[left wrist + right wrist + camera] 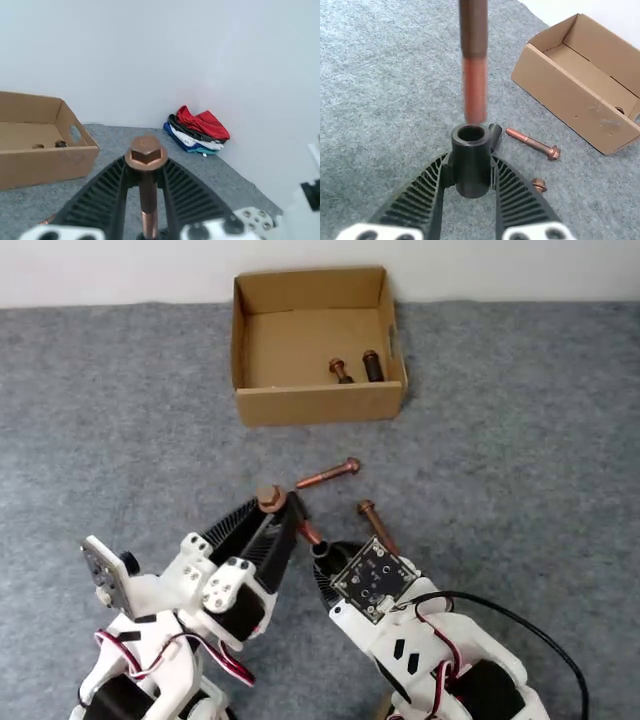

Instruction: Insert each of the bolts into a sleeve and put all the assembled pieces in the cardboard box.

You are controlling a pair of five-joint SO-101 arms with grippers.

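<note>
My left gripper (276, 508) is shut on a copper bolt (146, 155), gripping it just under its hex head. My right gripper (470, 169) is shut on a black sleeve (470, 160) held upright with its bore open. The held bolt's shaft (473, 65) hangs directly over the sleeve, its tip just above the opening. In the high view both grippers meet in front of the cardboard box (258, 335), which holds two assembled pieces (340, 370). Two loose bolts (328, 473) (378, 527) lie on the carpet between the grippers and the box.
Grey carpet covers the table. Another small black sleeve (494, 133) lies just behind the held one. A pile of folded clothes (197, 131) sits against the wall beyond the box (40, 150).
</note>
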